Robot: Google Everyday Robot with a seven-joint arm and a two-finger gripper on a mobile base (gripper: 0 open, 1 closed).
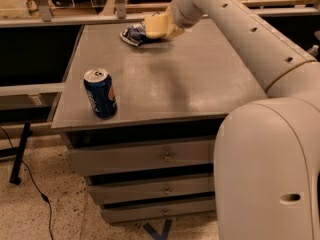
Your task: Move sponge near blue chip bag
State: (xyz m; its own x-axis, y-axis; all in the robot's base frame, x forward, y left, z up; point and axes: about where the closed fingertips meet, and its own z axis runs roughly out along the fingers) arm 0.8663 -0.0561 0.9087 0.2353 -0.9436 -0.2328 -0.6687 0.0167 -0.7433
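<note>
1. Tool (167, 28) at far edge of worktop (175, 84), open at sponge (156, 25).
2. Sponge sits just beside blue chip bag (132, 34), overlapping its edge in this view.
3. 1 soda can (100, 93) upright nr front corner, well apart.

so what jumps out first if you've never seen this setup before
First, the big white arm reaching in from the right over the grey table. Its gripper is at the pale yellow sponge by the table's far edge, right against the blue chip bag. After that, the blue soda can, standing upright alone near the front left corner.
</note>
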